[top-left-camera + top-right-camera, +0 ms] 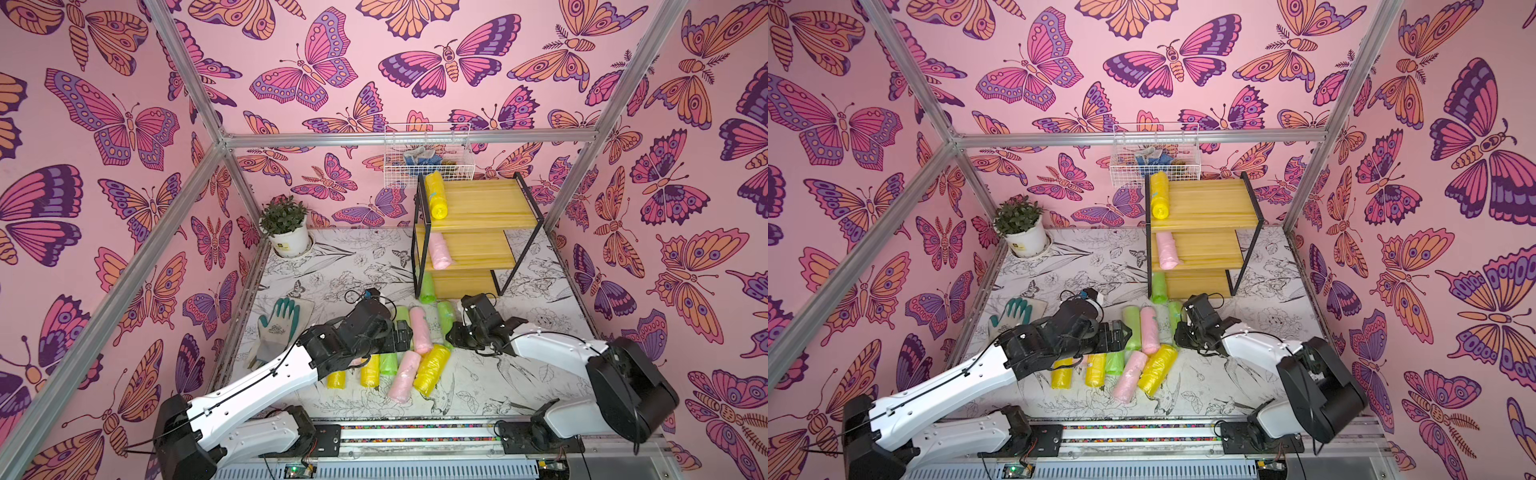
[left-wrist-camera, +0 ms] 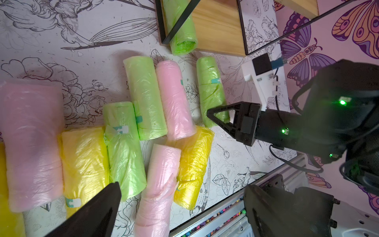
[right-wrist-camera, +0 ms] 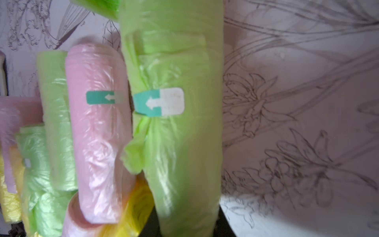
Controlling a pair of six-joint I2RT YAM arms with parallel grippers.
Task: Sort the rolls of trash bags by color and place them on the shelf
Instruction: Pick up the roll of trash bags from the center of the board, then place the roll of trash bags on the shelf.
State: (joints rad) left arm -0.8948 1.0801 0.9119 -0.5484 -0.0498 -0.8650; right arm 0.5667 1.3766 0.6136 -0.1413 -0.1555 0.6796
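The shelf (image 1: 490,208) stands at the back right. It holds a yellow roll (image 1: 436,195) on the top board, a pink roll (image 1: 440,250) on the middle board and a green roll (image 1: 427,287) at the bottom. Several more rolls lie on the table in a mixed heap (image 1: 404,376) of yellow, pink and green. My right gripper (image 3: 184,225) is shut on the near end of a green roll (image 3: 176,133) at the heap's right edge (image 2: 209,86). My left gripper (image 2: 184,213) hangs open above the heap, over a pink roll (image 2: 158,184) and a yellow one (image 2: 192,164).
A grey-and-green glove (image 1: 280,328) lies at the left of the table. A potted plant (image 1: 286,228) stands in the back left corner. A white wire basket (image 1: 428,156) hangs behind the shelf. A metal rail (image 1: 415,432) runs along the front edge.
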